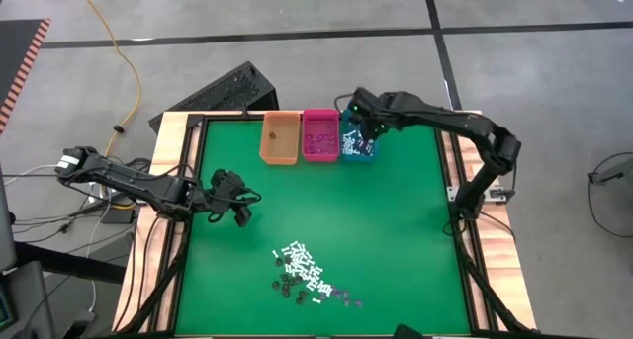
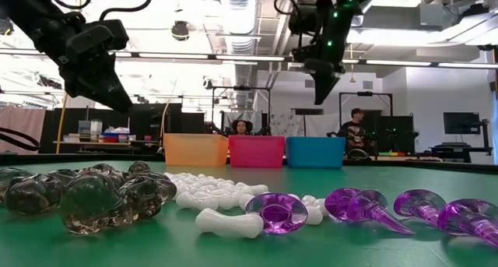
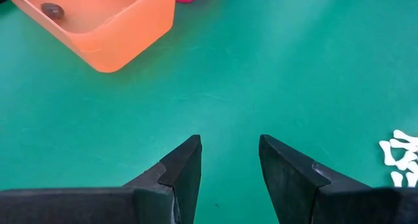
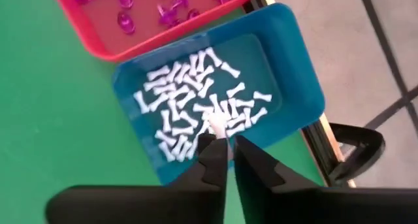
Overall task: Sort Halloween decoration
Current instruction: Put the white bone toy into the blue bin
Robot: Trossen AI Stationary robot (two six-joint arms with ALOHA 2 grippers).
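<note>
The Halloween decoration lies heaped near the table's front: white bone sticks (image 1: 300,258), dark bits (image 1: 285,288) and purple bits (image 1: 341,296). At the far edge my right gripper (image 4: 228,142) hangs over the teal bin (image 4: 307,74), pointing down, with a narrow gap between its fingers. A blurred white bone (image 4: 215,123) shows just beyond its fingertips, above the many bones lying in the bin. My left gripper (image 3: 228,152) stands open over bare green mat at the table's left, holding nothing. My right gripper has the white bone (image 4: 215,123) right at the free end of its fingers, over the teal bin. I cannot tell whether the fingers touch it or it is loose below them.
An orange bin (image 1: 279,138) holding a dark piece (image 3: 52,10), a pink bin (image 1: 319,134) with purple bits and the teal bin (image 1: 358,146) stand in a row at the far edge. People sit in the room behind. Bare mat lies between bins and heap.
</note>
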